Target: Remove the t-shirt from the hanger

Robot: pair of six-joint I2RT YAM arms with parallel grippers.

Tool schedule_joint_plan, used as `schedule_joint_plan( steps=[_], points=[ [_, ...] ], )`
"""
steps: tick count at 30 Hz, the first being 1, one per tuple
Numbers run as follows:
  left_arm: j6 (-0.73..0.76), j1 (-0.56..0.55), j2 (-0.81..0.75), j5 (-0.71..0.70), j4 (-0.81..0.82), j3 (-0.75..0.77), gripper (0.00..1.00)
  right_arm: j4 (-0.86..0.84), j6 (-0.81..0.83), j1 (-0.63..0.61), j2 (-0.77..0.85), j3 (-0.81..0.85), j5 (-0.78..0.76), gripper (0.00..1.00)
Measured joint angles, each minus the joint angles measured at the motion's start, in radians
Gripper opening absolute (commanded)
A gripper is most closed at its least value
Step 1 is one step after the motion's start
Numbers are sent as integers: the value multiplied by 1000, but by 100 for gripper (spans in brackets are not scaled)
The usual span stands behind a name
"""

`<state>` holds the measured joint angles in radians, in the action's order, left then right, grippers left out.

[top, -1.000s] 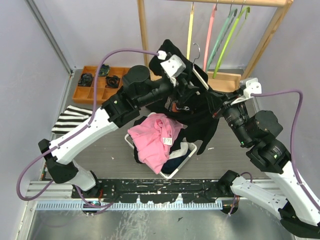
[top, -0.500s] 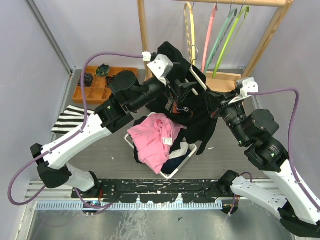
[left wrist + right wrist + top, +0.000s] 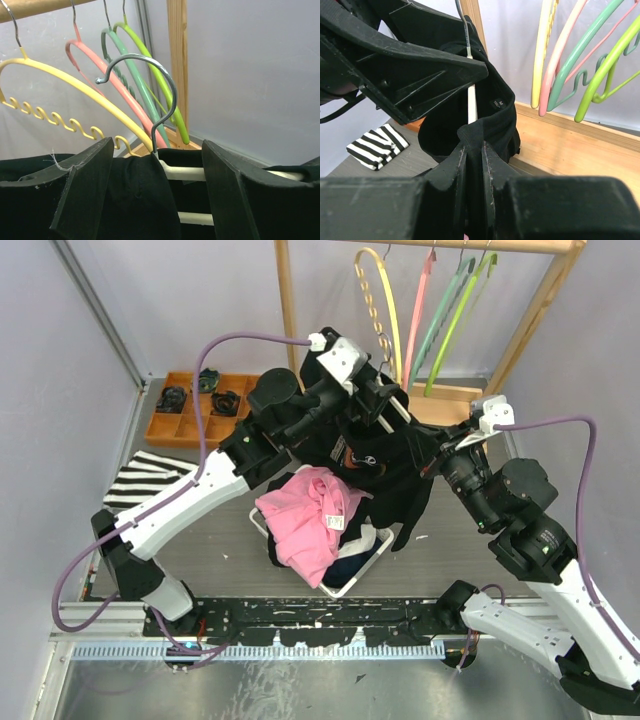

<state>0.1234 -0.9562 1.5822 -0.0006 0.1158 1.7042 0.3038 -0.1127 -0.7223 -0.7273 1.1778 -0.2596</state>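
My left jaws stand wide apart, one finger on each side of the neck of the white hanger, and they grip nothing. My right jaws are pinched shut on a fold of the black t-shirt. The shirt is not yet off the hanger. It is draped over it and held up in the air between my two arms, above the basket with the pink garment and just in front of the rack at the far side. The worry, as I judge it, is that with my left jaws open the hanger may be carried only by the cloth my right jaws hold. I cannot tell whether it also rests on one of my fingers. If it does not, a tug from the right could bring hanger and shirt down together into the basket, with nothing separated. If I close the left jaws where they stand now, I may trap black cloth along with the neck, since fabric lies between the fingers, and then the shirt cannot slide free. The metal hook stands near the yellow hanger and its scalloped edge, so drifting farther back could snag the two. A sharp sideways pull could also stretch the collar over the hanger's shoulder, or slip the thin fold out of my right jaws.
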Motion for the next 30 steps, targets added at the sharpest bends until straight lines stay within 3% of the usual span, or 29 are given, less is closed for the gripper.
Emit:
schedule_joint_plan(
  steps=[8, 18, 24, 30],
  points=[
    [3, 11, 18, 6, 36, 0, 53, 10, 0, 0, 0, 0, 6, 1],
    [6, 13, 18, 23, 43, 0, 1, 11, -2, 0, 1, 0, 10, 1],
    [5, 16, 18, 36, 43, 0, 0, 13, -3, 0, 1, 0, 10, 1],
    [3, 16, 18, 36, 44, 0, 0, 21, -5, 0, 2, 0, 6, 45]
  ],
)
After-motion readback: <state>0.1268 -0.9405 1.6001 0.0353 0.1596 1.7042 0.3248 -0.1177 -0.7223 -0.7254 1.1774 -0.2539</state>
